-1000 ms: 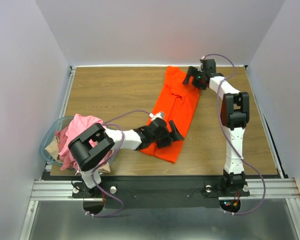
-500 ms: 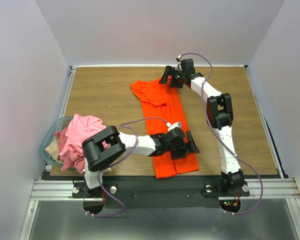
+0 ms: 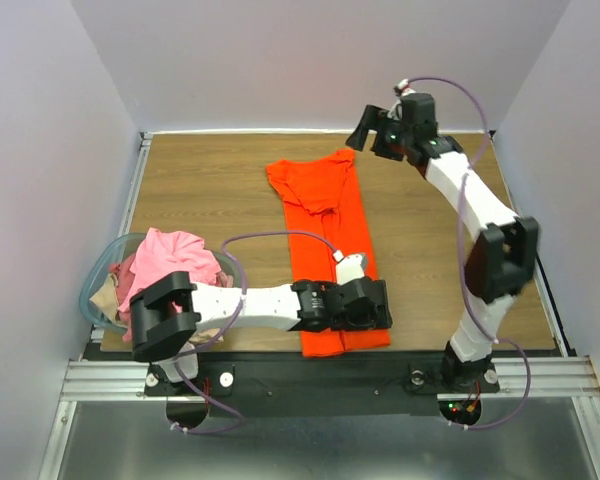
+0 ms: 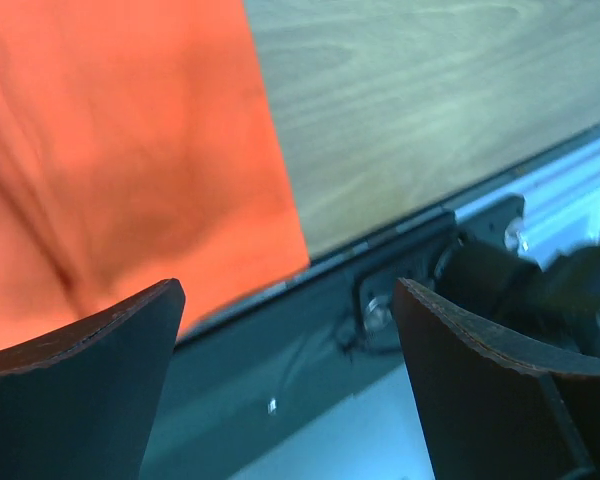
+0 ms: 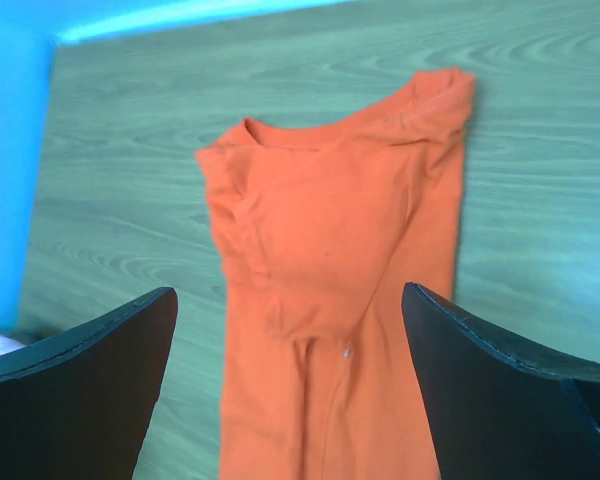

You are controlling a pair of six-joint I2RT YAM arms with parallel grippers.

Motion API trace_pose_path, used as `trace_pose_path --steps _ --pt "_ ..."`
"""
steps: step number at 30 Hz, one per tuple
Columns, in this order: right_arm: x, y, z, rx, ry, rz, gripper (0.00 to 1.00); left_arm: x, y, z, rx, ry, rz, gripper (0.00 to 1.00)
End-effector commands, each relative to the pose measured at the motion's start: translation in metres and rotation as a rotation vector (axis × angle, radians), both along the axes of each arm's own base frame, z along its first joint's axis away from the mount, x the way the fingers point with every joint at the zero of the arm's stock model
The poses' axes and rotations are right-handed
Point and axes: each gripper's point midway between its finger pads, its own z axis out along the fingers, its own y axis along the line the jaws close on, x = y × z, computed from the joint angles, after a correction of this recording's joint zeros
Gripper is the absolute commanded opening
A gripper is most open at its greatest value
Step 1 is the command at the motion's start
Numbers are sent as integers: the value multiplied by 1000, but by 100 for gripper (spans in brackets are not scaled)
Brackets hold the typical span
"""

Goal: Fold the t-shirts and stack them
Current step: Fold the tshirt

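The orange-red t-shirt [image 3: 325, 230] lies flat on the table as a long narrow strip, collar end at the back and hem at the front edge. In the right wrist view the t-shirt [image 5: 330, 250] shows its neckline and tucked sleeves. My left gripper [image 3: 372, 305] hovers open over the hem's right corner. In its wrist view the left gripper [image 4: 285, 380] has nothing between its fingers, with orange cloth [image 4: 120, 150] at upper left. My right gripper [image 3: 362, 130] is raised, open and empty, just back-right of the collar; from the wrist the right gripper [image 5: 290, 380] looks down on the shirt. A pink t-shirt [image 3: 165, 265] and a beige one [image 3: 105, 295] are heaped at the left.
A clear bluish basket [image 3: 93, 275] holds the pink and beige heap at the table's left front corner. The table's front edge and black rail [image 4: 380, 290] lie right under my left gripper. White walls close the table in at the back and on both sides.
The orange shirt swung from a diagonal to lying straight, front to back. My left gripper travelled toward the front edge. My right gripper swept left over the collar, then drew back right and up.
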Motion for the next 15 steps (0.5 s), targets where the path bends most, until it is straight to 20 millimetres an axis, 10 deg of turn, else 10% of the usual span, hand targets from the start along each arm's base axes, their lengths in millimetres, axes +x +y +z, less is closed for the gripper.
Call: trace_pose_path --steps 1,10,15 --pt "-52 -49 15 -77 -29 -172 100 -3 38 16 58 -71 70 98" --pt "-224 -61 -86 94 290 -185 100 -33 149 -44 175 82 237 98" --pt "-296 -65 -146 94 495 -142 100 -43 160 -51 81 148 259 98"
